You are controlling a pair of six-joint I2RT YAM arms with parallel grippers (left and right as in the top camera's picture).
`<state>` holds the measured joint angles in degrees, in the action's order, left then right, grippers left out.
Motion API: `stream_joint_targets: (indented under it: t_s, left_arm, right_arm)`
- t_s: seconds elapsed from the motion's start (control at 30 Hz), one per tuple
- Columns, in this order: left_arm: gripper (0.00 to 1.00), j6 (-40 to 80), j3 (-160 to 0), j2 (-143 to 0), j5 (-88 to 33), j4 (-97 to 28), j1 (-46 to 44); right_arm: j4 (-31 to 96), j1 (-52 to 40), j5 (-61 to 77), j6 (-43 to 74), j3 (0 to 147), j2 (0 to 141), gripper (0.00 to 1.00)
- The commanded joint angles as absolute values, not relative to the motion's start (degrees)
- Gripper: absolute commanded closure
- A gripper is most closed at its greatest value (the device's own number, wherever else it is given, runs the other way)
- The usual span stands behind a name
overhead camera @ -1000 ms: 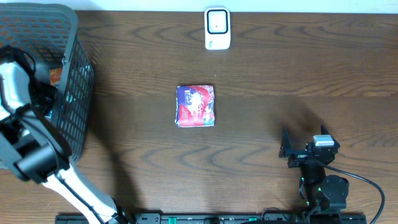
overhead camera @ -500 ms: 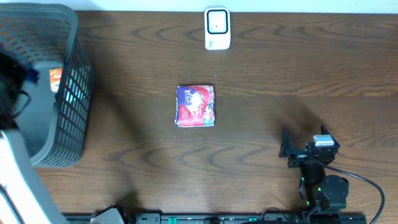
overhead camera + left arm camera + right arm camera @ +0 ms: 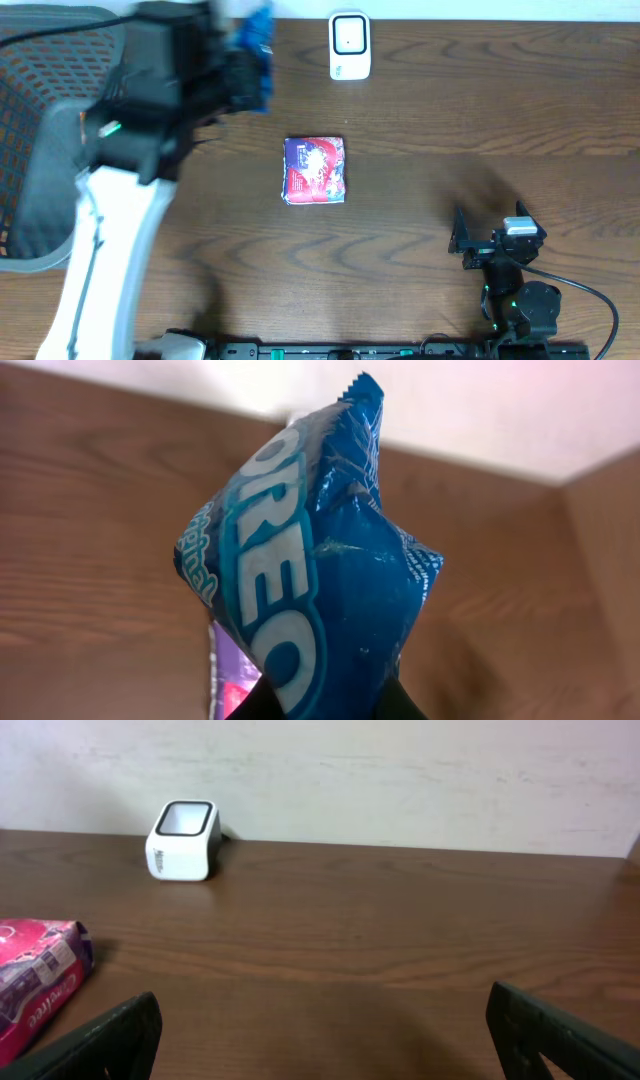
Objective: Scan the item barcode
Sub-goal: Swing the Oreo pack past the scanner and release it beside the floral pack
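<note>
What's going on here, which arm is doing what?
The left gripper is shut on a blue Oreo packet, holding it in the air between the grey basket and the white scanner at the far edge of the table. The right gripper sits open and empty near the front right. A red and purple packet lies flat mid-table, touched by neither arm. The held packet is not yet in front of the scanner.
</note>
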<state>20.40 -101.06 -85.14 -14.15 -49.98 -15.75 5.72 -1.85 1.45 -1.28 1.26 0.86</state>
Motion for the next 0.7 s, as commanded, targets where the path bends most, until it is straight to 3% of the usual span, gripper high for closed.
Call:
stream_joint_targets:
  t_s: [0.0,0.27,0.57,0.63,0.67]
  left_arm:
    - [0.93,18.6,-101.7,-91.1,-12.6,-48.4,-20.9]
    - [0.93,25.9,-101.7,-107.5,-12.6,-40.3,-30.2]
    - [0.93,34.9,-101.7,-121.0,-12.6,-39.1,-32.2]
    - [0.84,34.8,-101.7,-122.1,-12.9,-40.4,-32.2]
    - [0.72,34.8,-101.7,-122.1,-12.9,-41.1,-32.2]
  right_arm:
    - [5.7,-1.5,1.0,-0.9,1.0,0.6,0.01]
    - [5.7,-1.5,1.0,-0.9,1.0,0.6,0.01]
    - [5.7,-1.5,1.0,-0.9,1.0,0.6,0.01]
    - [5.7,-1.5,1.0,-0.9,1.0,0.6,0.01]
    - [5.7,-1.5,1.0,-0.9,1.0,0.6,0.01]
